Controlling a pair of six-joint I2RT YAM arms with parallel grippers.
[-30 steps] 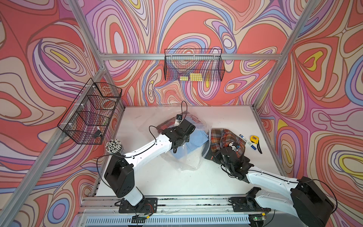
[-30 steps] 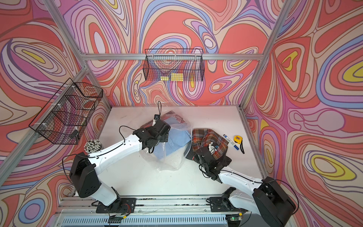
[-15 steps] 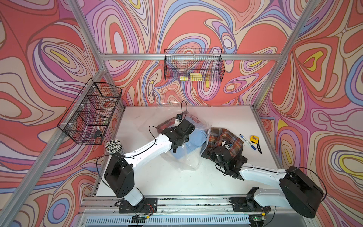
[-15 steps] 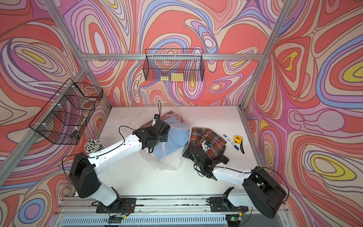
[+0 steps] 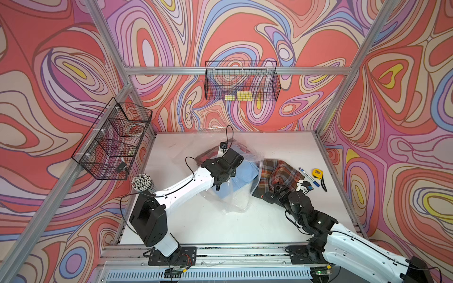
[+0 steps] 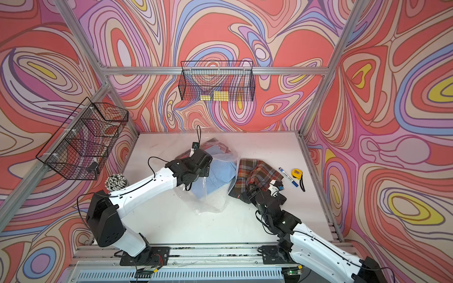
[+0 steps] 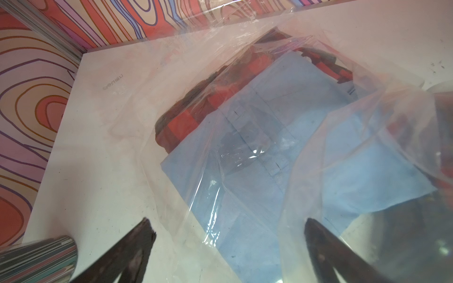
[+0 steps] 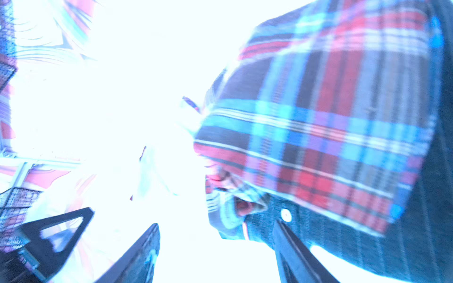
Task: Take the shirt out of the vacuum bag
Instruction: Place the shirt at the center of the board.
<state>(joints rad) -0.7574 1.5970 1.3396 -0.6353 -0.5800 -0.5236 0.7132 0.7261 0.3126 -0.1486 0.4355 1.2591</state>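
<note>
Plaid shirt out on the surface, both claws open.

Nearest me, the right claw (image 8: pixel 215 224) hangs above the near edge of the plaid shirt (image 5: pixel 277 174), its jaws apart with nothing between them and both fingers clear of the shirt. The shirt lies crumpled on the white surface (image 5: pixel 220 227), outside the bag (image 5: pixel 232 203) and touching its right edge. Inside the clear bag a blue shirt (image 5: pixel 241 175) lies folded over a red checked cloth (image 7: pixel 196 115). The left claw (image 7: pixel 228 232) hangs above the bag, jaws spread wide over the plastic and clamped on nothing. Farther right of the plaid shirt, a marker (image 5: pixel 307 176) and a yellow tape measure (image 5: pixel 318 173) lie side by side.
</note>
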